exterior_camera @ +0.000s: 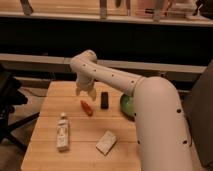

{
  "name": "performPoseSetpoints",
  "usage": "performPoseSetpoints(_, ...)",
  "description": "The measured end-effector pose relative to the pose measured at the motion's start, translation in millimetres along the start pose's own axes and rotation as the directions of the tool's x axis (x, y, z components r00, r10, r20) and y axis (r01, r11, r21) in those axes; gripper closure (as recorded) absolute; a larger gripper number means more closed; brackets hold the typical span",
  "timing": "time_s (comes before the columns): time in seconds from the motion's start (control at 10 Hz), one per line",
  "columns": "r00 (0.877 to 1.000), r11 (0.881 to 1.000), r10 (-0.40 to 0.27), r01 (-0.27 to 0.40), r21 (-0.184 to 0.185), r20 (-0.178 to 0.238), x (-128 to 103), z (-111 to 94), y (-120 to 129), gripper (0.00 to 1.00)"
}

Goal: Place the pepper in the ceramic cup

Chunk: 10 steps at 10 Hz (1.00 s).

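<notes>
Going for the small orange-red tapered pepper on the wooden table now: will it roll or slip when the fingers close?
The small orange-red tapered pepper lies on its side on the wooden table, so a nudge would probably roll or pivot it. Its taper may let it squirt from a pinch. The gripper hangs just above it, open.

Warm dim light, dark background, tool (85,93) over table (75,156)

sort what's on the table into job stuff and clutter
Job: pepper; end effector, open, close above the pepper. No ceramic cup in sight.
Lying about: black block, green bowl, white bottle, pale block.
</notes>
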Motion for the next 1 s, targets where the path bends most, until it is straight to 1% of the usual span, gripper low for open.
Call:
performPoseSetpoints(0.2,1.0,1.0,-0.003,0.003,0.004,0.001,2.3,17.6,3.6,0.2)
performPoseSetpoints(0.3,1.0,1.0,-0.004,0.003,0.006,0.006,3.6,29.9,4.4,0.2)
performPoseSetpoints(0.5,1.0,1.0,-0.012,0.012,0.01,0.023,-2.4,55.1,-0.7,0.2)
performPoseSetpoints(0.7,0.999,1.0,-0.009,0.008,0.008,0.04,-4.3,68.5,-0.6,0.2)
performPoseSetpoints(1.0,0.999,1.0,-0.009,0.009,0.002,0.053,-1.1,78.9,2.2,0.2)
